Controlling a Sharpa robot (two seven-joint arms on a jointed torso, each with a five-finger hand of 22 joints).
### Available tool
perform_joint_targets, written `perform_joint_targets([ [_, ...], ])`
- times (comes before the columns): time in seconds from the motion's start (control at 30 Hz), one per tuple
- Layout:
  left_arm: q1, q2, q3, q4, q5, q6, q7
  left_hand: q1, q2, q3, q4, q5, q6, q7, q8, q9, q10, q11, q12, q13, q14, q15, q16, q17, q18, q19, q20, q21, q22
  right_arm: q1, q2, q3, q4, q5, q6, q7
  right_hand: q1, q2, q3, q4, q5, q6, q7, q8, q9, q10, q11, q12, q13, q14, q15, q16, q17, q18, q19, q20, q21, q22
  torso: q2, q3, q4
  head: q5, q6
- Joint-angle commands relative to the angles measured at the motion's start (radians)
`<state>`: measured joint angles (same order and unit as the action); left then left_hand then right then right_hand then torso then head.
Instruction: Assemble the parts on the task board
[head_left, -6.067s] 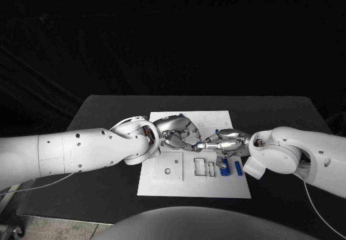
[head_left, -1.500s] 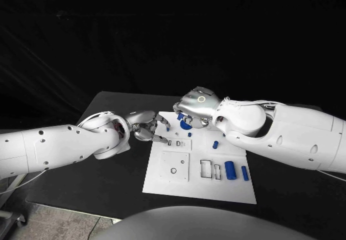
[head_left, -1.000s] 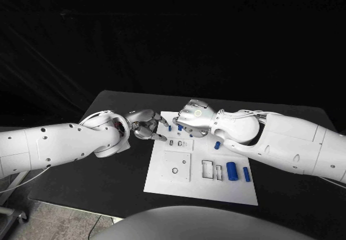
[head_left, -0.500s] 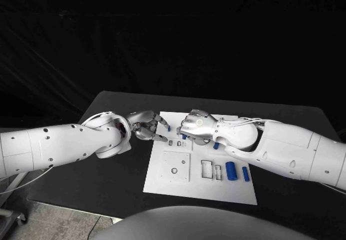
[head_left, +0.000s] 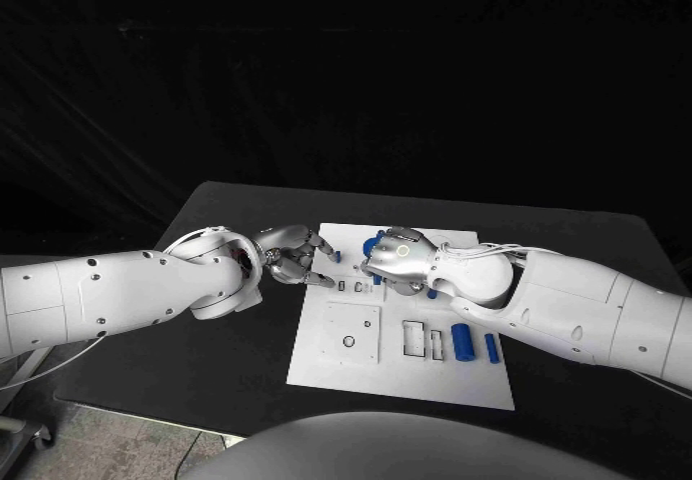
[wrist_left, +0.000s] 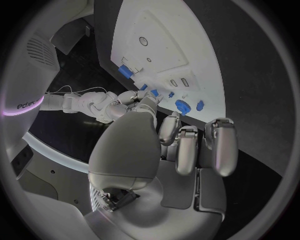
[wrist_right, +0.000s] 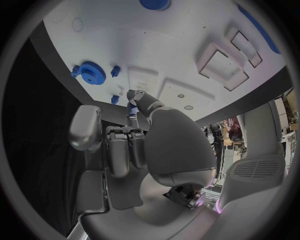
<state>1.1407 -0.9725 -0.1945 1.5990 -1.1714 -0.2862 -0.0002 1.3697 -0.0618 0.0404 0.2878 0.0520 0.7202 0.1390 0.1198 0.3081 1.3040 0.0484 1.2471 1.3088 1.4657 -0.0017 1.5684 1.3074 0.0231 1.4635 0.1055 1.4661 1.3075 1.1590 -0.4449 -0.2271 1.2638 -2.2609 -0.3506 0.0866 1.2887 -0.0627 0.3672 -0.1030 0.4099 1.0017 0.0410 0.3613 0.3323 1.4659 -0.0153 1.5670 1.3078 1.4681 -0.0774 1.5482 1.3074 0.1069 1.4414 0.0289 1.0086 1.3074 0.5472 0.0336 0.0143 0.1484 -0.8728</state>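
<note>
A black worktop (head_left: 216, 330) carries a white task board (head_left: 339, 375) lying roughly in its middle, long side running from the near edge toward the far edge. Two white robot arms reach in from either side and meet over the far half of the board.

The left hand (head_left: 293, 256) sits at the board's left edge, toward its far end. Its fingers are curled inward, and in the left wrist view the thumb reaches toward small blue parts on the board; whether it actually holds anything cannot be told.

The right hand (head_left: 398, 257) hovers over the far middle of the board, palm down, just beside the left hand. In the right wrist view its fingers (wrist_right: 119, 145) are folded in, while the thumb tip touches a small blue part (wrist_right: 132, 108) at the board's edge. Whether that piece is pinched or only touched cannot be told.

On the board's near right area lie a larger blue cylinder (head_left: 463, 341) and, just beside it nearer the right edge, a slim blue bar (head_left: 492, 347). To their left are two narrow rectangular slots (head_left: 413, 339), and further left a square raised plate with a round hole (head_left: 348, 333). The right wrist view also shows a blue gear (wrist_right: 92, 72) on the board, with a small blue peg (wrist_right: 116, 71) just beside it.
</note>
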Motion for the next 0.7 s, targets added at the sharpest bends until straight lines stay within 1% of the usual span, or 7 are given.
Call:
perform_joint_targets([
  [0.03,0.001,0.003,-0.001,0.002,0.012,0.017,0.001,0.002,0.01,-0.006,-0.003,-0.003,0.008,0.0,0.004,-0.002,0.003,0.004,-0.002,0.064,0.105,0.006,0.002,0.263,0.006,0.007,0.008,0.004,0.225,-0.006,0.006,0.0,-0.014,-0.012,0.016,-0.021,-0.011,0.002,-0.005,-0.001,-0.004,-0.003,-0.003,-0.005,0.006,0.105,-0.008,0.004,0.263,0.092,0.001,-0.001,0.205,-0.012,-0.002,0.006,-0.004,0.112,-0.001,-0.0003,0.0001,0.0,0.0],
  [0.23,0.001,0.004,-0.002,0.002,0.018,0.02,0.003,0.004,0.011,-0.005,-0.003,-0.003,0.009,0.001,0.004,-0.002,0.003,0.005,-0.002,0.064,0.105,0.007,0.002,0.263,0.006,0.007,0.008,0.004,0.225,-0.017,0.014,0.0,-0.034,-0.011,0.018,-0.026,-0.012,0.004,-0.013,-0.001,-0.023,-0.008,-0.006,-0.025,0.007,0.105,-0.012,0.004,0.263,0.092,-0.002,-0.002,0.204,-0.011,-0.003,0.005,-0.007,0.114,-0.001,-0.0004,-0.0006,0.004,0.0],
  [0.3,0.001,0.005,-0.002,0.002,0.02,0.021,0.003,0.005,0.012,-0.005,-0.004,-0.003,0.01,0.001,0.005,-0.002,0.004,0.005,-0.002,0.064,0.105,0.007,0.002,0.263,0.005,0.007,0.008,0.004,0.225,-0.019,0.016,0.0,-0.037,-0.009,0.018,-0.026,-0.012,0.005,-0.013,-0.001,-0.025,-0.009,-0.007,-0.028,0.007,0.105,-0.013,0.004,0.263,0.092,-0.003,-0.002,0.203,-0.011,-0.003,0.004,-0.007,0.114,-0.001,-0.0002,-0.0006,0.004,0.0],
  [0.5,0.001,0.008,-0.002,0.001,0.024,0.026,0.002,0.006,0.013,-0.005,-0.004,-0.003,0.011,0.002,0.005,-0.002,0.004,0.005,-0.001,0.064,0.105,0.007,0.002,0.263,0.006,0.007,0.008,0.004,0.225,-0.024,0.02,0.0,-0.044,-0.005,0.023,-0.027,-0.012,0.007,-0.023,-0.002,-0.054,-0.023,-0.01,-0.059,0.007,0.105,-0.018,0.004,0.263,0.092,-0.007,-0.002,0.204,-0.011,-0.002,0.001,-0.01,0.117,-0.001,-0.0006,-0.0011,0.005,0.0],
  [0.7,0.001,0.011,-0.003,0.0,0.027,0.03,0.002,0.006,0.013,-0.005,-0.004,-0.003,0.011,0.002,0.005,-0.002,0.004,0.005,-0.001,0.064,0.105,0.007,0.002,0.263,0.006,0.007,0.008,0.004,0.225,-0.026,0.023,0.0,-0.047,-0.004,0.029,-0.029,-0.013,0.008,-0.027,-0.001,-0.066,-0.024,-0.011,-0.067,0.007,0.105,-0.019,0.004,0.263,0.092,-0.008,-0.002,0.203,-0.011,-0.002,0.0,-0.011,0.117,-0.001,-0.0007,-0.0007,0.004,0.0],
])
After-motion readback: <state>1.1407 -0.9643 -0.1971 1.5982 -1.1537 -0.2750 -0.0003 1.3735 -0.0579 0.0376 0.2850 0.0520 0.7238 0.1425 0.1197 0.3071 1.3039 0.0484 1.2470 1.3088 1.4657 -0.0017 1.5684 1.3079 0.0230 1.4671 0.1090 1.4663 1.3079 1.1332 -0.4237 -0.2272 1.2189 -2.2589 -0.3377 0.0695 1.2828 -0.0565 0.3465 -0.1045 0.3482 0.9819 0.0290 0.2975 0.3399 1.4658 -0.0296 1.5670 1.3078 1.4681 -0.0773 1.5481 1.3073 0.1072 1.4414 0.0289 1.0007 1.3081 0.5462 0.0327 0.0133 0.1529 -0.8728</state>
